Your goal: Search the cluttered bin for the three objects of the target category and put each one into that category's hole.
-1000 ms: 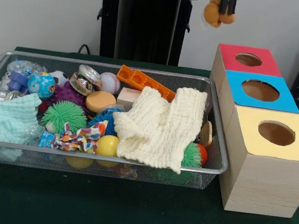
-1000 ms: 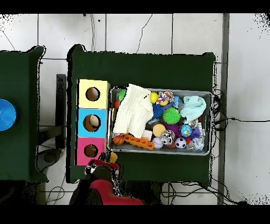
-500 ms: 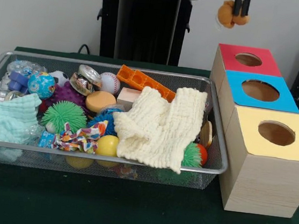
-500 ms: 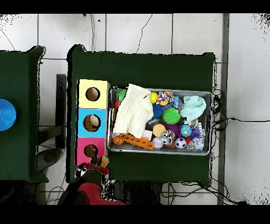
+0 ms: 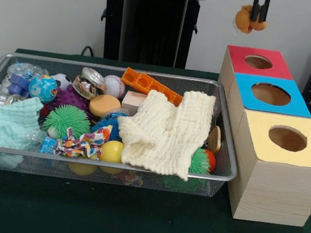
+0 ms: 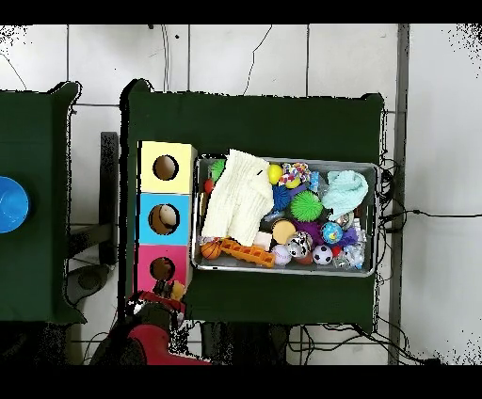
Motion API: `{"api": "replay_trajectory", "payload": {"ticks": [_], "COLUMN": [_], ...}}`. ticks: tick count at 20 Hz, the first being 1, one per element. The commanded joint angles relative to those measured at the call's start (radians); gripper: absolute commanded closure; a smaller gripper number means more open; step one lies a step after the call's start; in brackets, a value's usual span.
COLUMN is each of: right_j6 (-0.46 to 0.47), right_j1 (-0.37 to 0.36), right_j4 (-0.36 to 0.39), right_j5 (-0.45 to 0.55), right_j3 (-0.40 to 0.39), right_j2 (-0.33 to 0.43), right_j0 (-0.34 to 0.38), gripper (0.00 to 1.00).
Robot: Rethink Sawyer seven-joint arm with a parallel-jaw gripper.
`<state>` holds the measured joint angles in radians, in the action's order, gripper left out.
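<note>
Cut off at the front view's top edge above the fingers: gripper [image 5: 260, 15] (arm unseen); buried under the cream cloth [image 5: 168, 132]: most of a green spiky ball [image 5: 199, 162].

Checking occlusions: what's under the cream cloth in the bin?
A green spiky ball and red ball peek out beneath the cream cloth. Anything else under it is hidden.

From above we see the wire bin [image 6: 287, 267] crowded with toys beside three boxes, and the gripper's fingers over the red box [image 6: 149, 259], seemingly holding something orange.
</note>
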<state>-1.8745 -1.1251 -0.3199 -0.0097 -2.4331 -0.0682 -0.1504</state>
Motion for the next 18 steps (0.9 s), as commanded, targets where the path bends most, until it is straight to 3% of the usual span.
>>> {"api": "replay_trajectory", "payload": {"ticks": [1,6,15,18], "right_j6": [-0.22,-0.208,-0.224,-0.233], "right_j1": [0.069,0.077,0.125,0.142], "right_j4": [-0.089,-0.103,-0.143,-0.161], "right_j5": [0.044,0.074,0.163,0.141], "right_j3": [0.139,0.167,0.273,0.276], "right_j2": [-0.038,-0.052,-0.16,-0.147], "right_j0": [0.009,0.004,-0.099,-0.103], "gripper": [1.0,1.0,1.0,1.0]}}
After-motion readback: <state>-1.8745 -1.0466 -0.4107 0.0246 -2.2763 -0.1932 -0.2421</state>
